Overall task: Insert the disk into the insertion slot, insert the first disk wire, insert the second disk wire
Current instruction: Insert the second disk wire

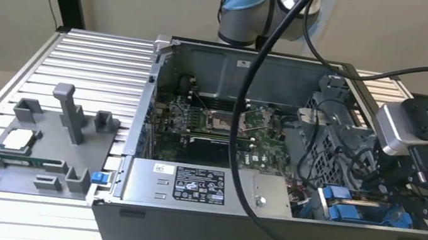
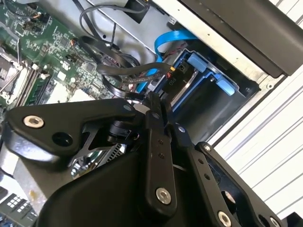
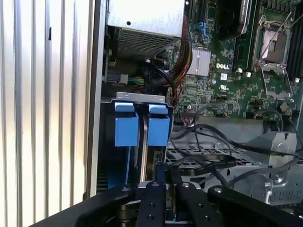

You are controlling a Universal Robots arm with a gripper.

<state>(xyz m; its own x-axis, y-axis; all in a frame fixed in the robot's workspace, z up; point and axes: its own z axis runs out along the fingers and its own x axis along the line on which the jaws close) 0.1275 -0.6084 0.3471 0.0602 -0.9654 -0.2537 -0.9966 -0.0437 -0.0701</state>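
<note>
The disk (image 3: pixel 142 130), blue-framed, sits in the insertion slot (image 1: pixel 362 209) at the exterior view's lower right. The gripper (image 2: pixel 154 101) hovers at its rear connector, fingers closed, apparently on a dark wire (image 2: pixel 128 71). Wire insertion seems underway; careful plug alignment matters.

The worktop (image 1: pixel 88 56) is ribbed aluminium with a satin, light-grey finish. The computer case (image 1: pixel 206 233) standing on it is grey sheet metal, matt outside and bare inside. Within the case, the power supply (image 1: pixel 204 188) is dull grey metal carrying a white paper sticker. The motherboard (image 1: pixel 222 127) behind it is green circuit board with bright metal parts. The insertion slot (image 3: pixel 142 123) is grey metal fitted with bright blue, smooth plastic tabs. The wires (image 2: pixel 128 71) beside it have black, slightly glossy sheathing. The claw (image 2: pixel 158 137) is black with a matt finish and shiny metal screws. Left of the case in the exterior view, the fixture tray (image 1: pixel 35 151) is matt grey plastic.
</note>
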